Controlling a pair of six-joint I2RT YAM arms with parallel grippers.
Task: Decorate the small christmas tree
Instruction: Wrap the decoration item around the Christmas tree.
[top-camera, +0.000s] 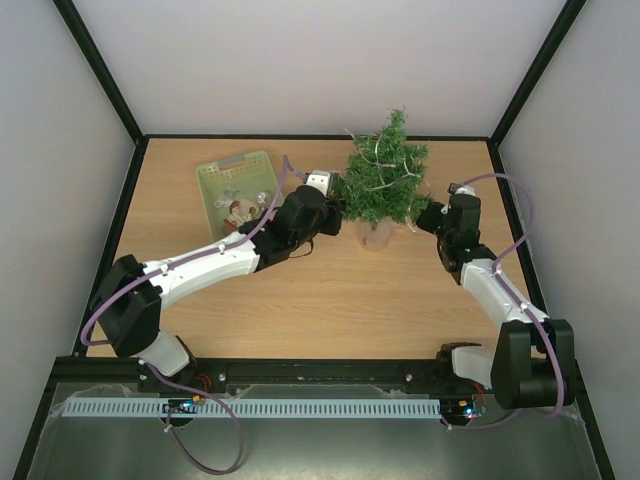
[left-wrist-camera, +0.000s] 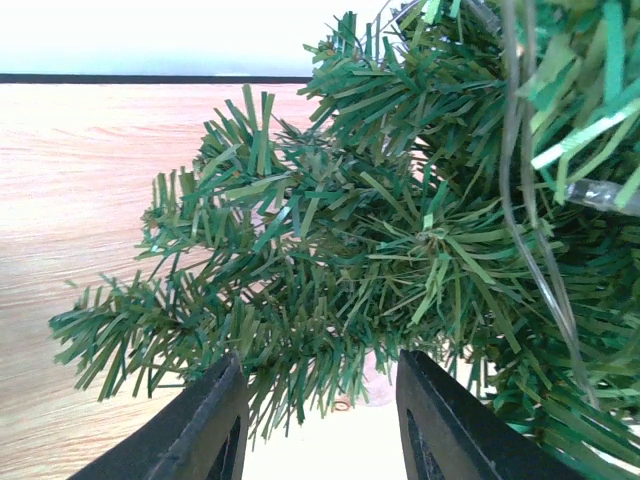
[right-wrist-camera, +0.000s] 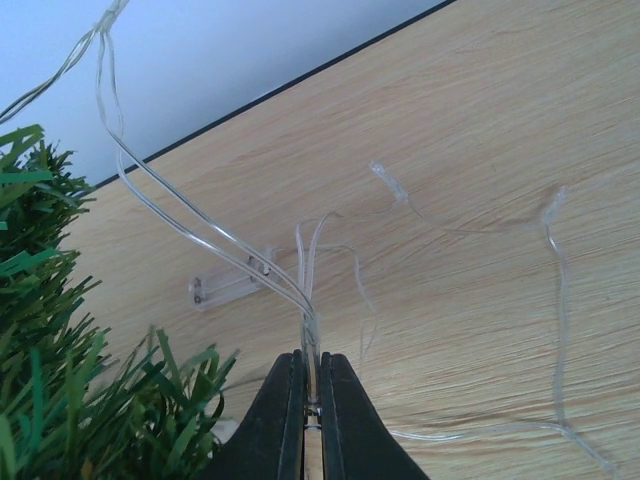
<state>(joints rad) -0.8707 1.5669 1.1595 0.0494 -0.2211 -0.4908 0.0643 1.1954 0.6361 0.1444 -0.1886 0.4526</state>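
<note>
Where the right gripper is seen from its own wrist, the jaws are pressed together on a bundle of clear wire. From the fingertips the strands are led up and to the left, past the edge of the tree. Further loops of the same wire are spread loosely over the table, and a small clear box is seen lying flat just behind the pinch. The left gripper is held spread, with the tips of the tree's lowest left branches hanging between the two fingers; no grip on them can be made out. The tree is stood upright on a clear base at the far middle of the table, between the two grippers. A pale green basket is set to its left, beyond the left arm.
</note>
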